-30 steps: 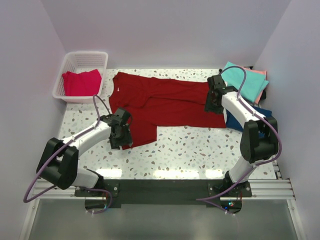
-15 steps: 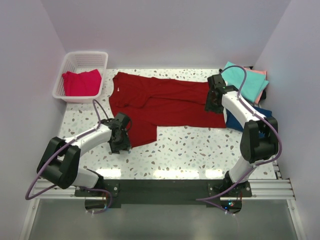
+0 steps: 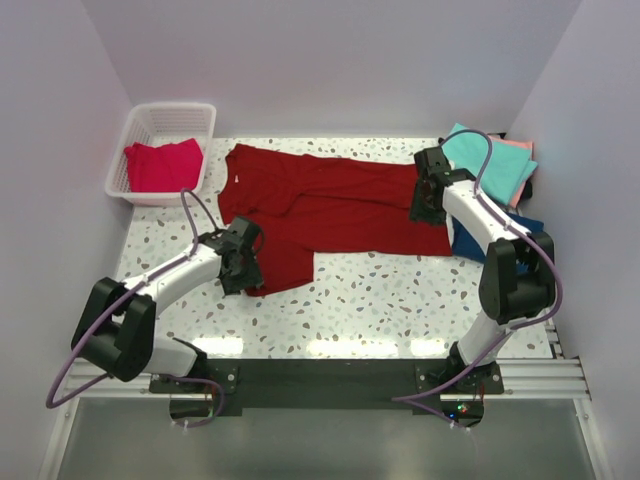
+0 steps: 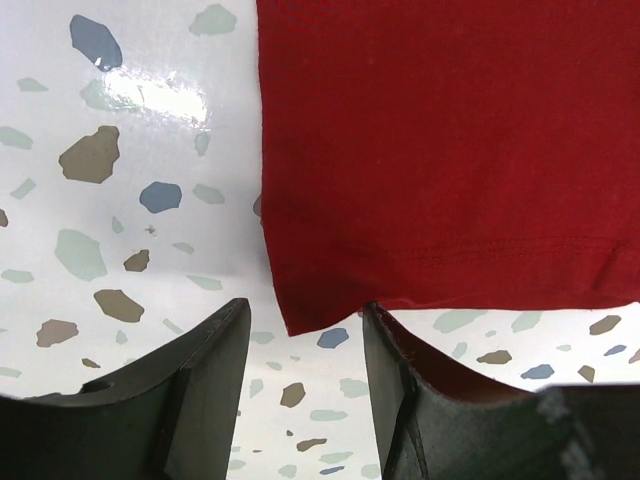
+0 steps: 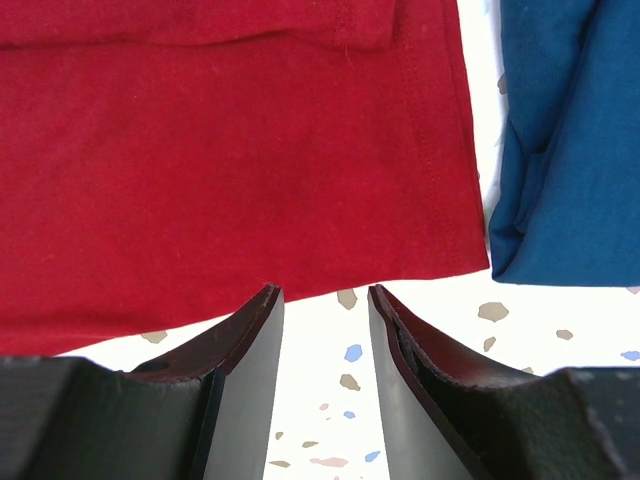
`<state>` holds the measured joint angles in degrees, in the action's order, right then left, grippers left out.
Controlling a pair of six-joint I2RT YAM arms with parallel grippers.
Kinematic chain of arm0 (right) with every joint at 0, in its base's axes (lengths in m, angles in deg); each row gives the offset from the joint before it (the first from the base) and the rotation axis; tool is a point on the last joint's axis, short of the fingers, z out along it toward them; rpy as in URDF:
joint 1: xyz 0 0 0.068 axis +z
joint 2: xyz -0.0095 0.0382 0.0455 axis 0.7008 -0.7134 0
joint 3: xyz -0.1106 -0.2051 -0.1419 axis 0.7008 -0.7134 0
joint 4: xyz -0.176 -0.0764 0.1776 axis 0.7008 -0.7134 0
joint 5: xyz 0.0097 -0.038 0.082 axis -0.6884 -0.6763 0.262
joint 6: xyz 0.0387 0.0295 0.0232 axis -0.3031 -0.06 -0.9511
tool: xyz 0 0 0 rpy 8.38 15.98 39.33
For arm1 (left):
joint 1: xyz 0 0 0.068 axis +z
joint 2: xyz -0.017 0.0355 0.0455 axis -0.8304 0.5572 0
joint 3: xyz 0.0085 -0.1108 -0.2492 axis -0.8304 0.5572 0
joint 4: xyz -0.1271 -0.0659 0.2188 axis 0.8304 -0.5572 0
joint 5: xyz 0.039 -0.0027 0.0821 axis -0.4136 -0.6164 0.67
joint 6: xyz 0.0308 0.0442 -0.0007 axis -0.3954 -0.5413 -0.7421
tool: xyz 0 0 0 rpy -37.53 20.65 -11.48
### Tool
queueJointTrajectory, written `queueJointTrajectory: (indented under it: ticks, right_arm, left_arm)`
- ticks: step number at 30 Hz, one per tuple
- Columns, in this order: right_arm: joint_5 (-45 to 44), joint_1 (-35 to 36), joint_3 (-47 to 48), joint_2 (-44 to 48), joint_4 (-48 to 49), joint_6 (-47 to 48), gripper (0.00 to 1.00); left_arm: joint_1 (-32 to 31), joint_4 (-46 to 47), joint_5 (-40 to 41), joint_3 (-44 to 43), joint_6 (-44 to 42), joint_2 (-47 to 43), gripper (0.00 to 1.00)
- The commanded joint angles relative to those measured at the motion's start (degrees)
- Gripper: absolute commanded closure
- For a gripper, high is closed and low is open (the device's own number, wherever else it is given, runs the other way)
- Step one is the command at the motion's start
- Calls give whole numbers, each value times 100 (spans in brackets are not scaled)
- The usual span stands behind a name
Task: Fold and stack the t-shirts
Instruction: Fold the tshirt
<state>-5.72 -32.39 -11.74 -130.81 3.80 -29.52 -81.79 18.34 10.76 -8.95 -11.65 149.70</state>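
Note:
A large dark red t-shirt [image 3: 330, 205] lies spread flat across the middle of the table. My left gripper [image 3: 241, 266] is at the shirt's near-left corner. In the left wrist view it [image 4: 305, 312] is open, and the corner of the dark red t-shirt [image 4: 440, 150] lies just ahead between the fingertips. My right gripper [image 3: 424, 205] is at the shirt's right edge. In the right wrist view it [image 5: 325, 292] is open, low over the hem of the dark red t-shirt [image 5: 230, 150], beside a navy t-shirt [image 5: 570, 150].
A white lattice basket [image 3: 196, 112] at the back left holds a pinkish-red t-shirt [image 3: 162, 166]. At the back right lie a teal t-shirt [image 3: 490, 162], a salmon pink one [image 3: 522, 148] and the navy one [image 3: 512, 228]. Speckled table [image 3: 380, 300] shows in front.
My left gripper dipped toward the near edge of the table, then came back up to the shirt's corner. The right arm has hardly moved.

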Motion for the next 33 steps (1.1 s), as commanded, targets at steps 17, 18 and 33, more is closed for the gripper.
queueJointTrajectory:
  ticks: [17, 18, 33]
  right_arm:
    - [-236, 38, 451, -154, -230, -65, 58]
    - [-227, 47, 451, -154, -239, -65, 58]
    - [-622, 38, -164, -40, -274, -460, 53]
  left_arm:
    - [-28, 686, -124, 215, -118, 485, 79]
    - [-19, 633, -98, 180, -136, 432, 83]
    - [-19, -1318, 948, -918, -75, -446, 100]
